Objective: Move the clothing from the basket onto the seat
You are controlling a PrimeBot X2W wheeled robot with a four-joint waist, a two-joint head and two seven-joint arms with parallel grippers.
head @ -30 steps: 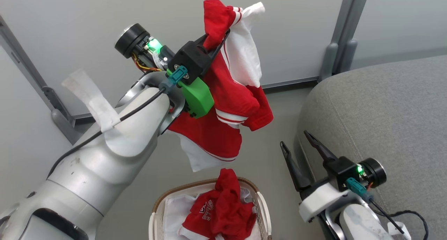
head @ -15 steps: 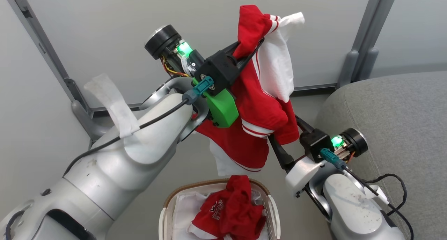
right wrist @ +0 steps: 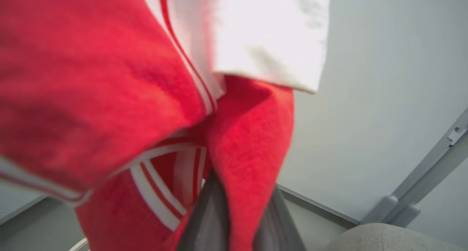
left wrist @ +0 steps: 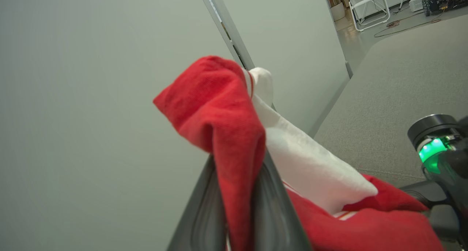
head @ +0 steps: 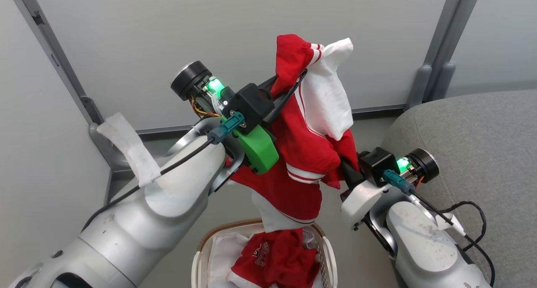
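Observation:
A red jersey (head: 306,154) with white stripes and a white panel hangs in the air above the basket (head: 216,234). My left gripper (head: 293,80) is shut on its upper fold, and the left wrist view has the red cloth (left wrist: 212,97) pinched between the fingers of that gripper (left wrist: 239,159). My right gripper (head: 346,168) reaches into the jersey's lower right edge; the right wrist view has a red fold (right wrist: 248,141) clamped in that gripper (right wrist: 243,185). More red clothing (head: 277,258) with lettering lies in the basket on the white liner. The grey seat (head: 482,133) is at the right.
A pale partition wall with grey metal posts (head: 444,49) stands behind the arms. A black cable (head: 470,212) trails from the right wrist over the seat's edge. Grey floor (head: 365,254) lies between the basket and the seat.
My right gripper rose from beside the seat up to the hanging jersey and shut on its lower edge. The left arm has lowered a little with the jersey. The camera has shifted.

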